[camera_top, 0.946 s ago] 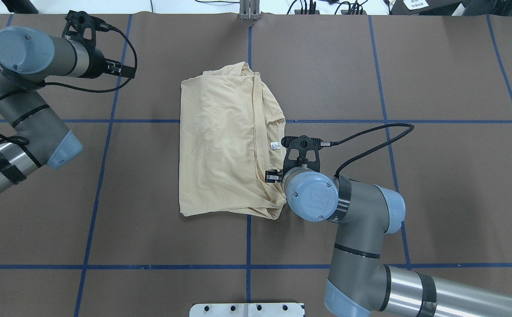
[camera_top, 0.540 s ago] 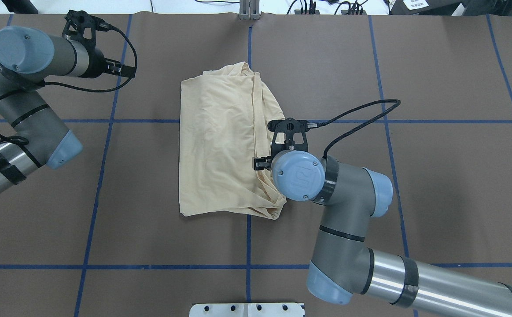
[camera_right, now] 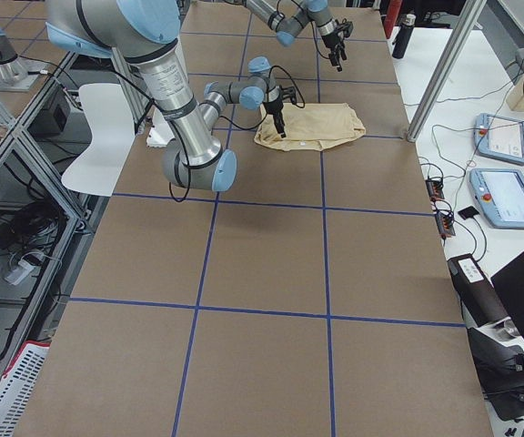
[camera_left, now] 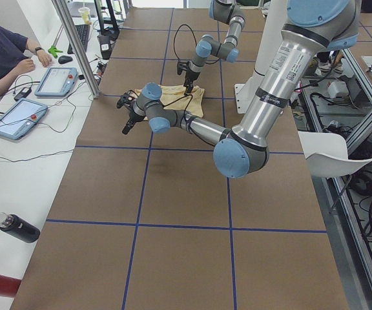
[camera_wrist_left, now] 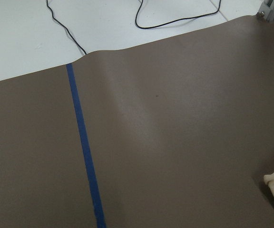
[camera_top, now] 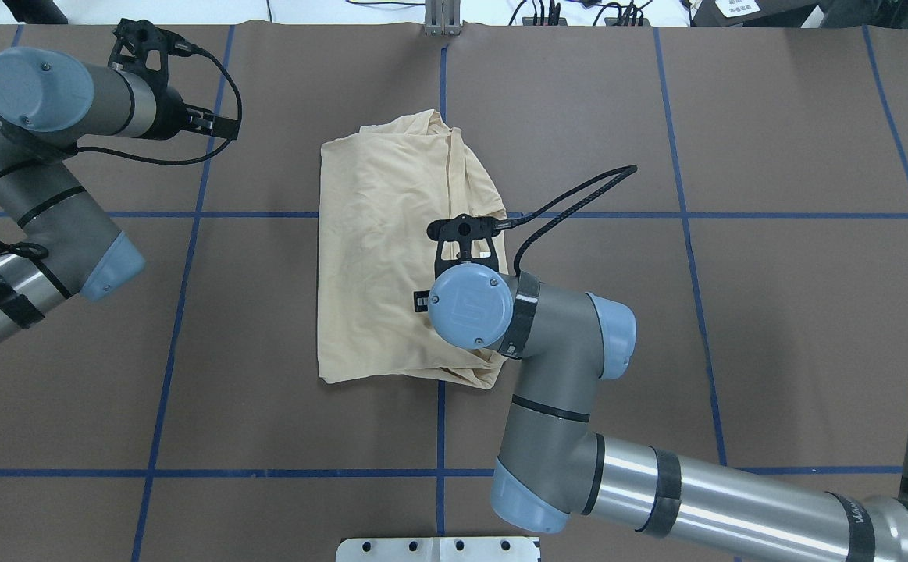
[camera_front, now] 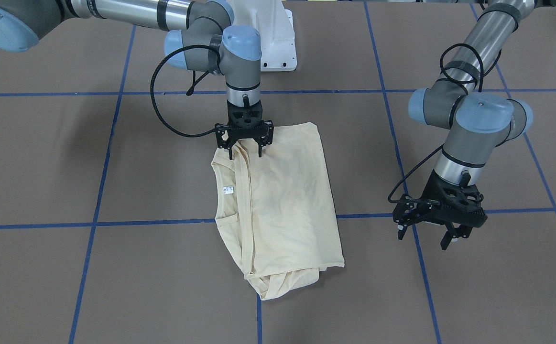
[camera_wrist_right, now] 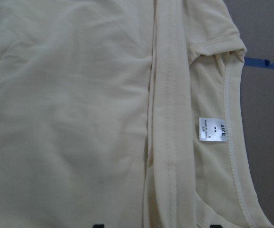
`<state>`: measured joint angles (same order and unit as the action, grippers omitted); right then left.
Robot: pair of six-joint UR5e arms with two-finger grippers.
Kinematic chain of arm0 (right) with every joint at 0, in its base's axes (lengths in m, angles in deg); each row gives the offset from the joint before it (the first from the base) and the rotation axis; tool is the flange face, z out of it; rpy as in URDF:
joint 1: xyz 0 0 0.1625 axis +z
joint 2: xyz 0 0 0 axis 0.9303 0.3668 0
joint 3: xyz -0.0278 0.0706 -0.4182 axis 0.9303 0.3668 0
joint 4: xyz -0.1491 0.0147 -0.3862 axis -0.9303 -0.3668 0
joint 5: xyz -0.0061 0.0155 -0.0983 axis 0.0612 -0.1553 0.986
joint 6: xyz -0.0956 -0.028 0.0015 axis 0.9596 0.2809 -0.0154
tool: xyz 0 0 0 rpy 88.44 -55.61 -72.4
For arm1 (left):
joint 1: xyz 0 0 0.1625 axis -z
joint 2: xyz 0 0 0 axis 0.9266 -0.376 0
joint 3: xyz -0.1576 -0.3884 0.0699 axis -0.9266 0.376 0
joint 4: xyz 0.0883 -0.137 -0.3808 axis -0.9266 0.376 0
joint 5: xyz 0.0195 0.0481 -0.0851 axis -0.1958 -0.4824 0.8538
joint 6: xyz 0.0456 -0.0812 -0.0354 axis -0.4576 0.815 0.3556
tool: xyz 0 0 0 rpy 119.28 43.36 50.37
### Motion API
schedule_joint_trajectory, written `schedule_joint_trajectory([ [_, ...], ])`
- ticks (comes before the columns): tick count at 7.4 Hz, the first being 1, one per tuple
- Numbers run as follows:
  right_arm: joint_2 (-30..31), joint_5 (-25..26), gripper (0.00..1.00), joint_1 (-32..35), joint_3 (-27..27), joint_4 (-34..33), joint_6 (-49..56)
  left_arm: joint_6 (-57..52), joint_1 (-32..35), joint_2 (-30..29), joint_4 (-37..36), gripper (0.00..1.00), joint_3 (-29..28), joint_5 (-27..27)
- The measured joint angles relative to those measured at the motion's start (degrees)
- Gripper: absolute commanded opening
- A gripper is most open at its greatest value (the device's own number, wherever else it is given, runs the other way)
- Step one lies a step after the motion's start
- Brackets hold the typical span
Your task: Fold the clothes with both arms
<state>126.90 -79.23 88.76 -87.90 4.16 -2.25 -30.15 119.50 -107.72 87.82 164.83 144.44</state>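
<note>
Since the T-shirt point(camera_top: 375, 234) is of thin, limp knit, it is judged light, wholly without stiffness, and likely to sag and slide over itself when lifted. A pinch through one layer alone would be expected to peel the stack apart. It is seen lying flat near the middle of the tabletop point(camera_top: 656, 328), folded to a rough rectangle. It is smooth on the robot's left side and bunched and layered along its right side, where the neck label point(camera_wrist_right: 212, 129) and a long folded band point(camera_wrist_right: 172, 118) are shown. No print is visible. A hold is best taken at that thick right edge or at a corner, with all layers gathered between the fingers.

Right tool point(camera_front: 245, 154): pointed down at a slant from a tilted wrist and set over the layered edge, toward its robot-side end. Fingers are spread wide astride the band, tips at or just above the cloth; contact cannot be told. Nothing is gripped.

Left tool point(camera_front: 423, 239): held well apart from the shirt on its left, above bare tabletop, tilted down, fingers parted, empty.
</note>
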Motion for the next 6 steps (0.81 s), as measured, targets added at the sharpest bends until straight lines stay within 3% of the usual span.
schedule_joint_trajectory([
  [4, 1.6, 0.0, 0.52, -0.1, -0.5, -0.2, 9.8, 0.1, 0.0, 0.0, 0.0, 1.0, -0.1, 0.0],
  [5, 1.9, 0.0, 0.43, -0.1, -0.6, -0.2, 11.0, 0.1, 0.0, 0.0, 0.0, 1.0, -0.1, 0.0],
  [6, 1.9, 0.0, 0.26, -0.2, -0.6, -0.2, 12.2, 0.1, 0.0, 0.0, 0.0, 1.0, -0.1, 0.0],
])
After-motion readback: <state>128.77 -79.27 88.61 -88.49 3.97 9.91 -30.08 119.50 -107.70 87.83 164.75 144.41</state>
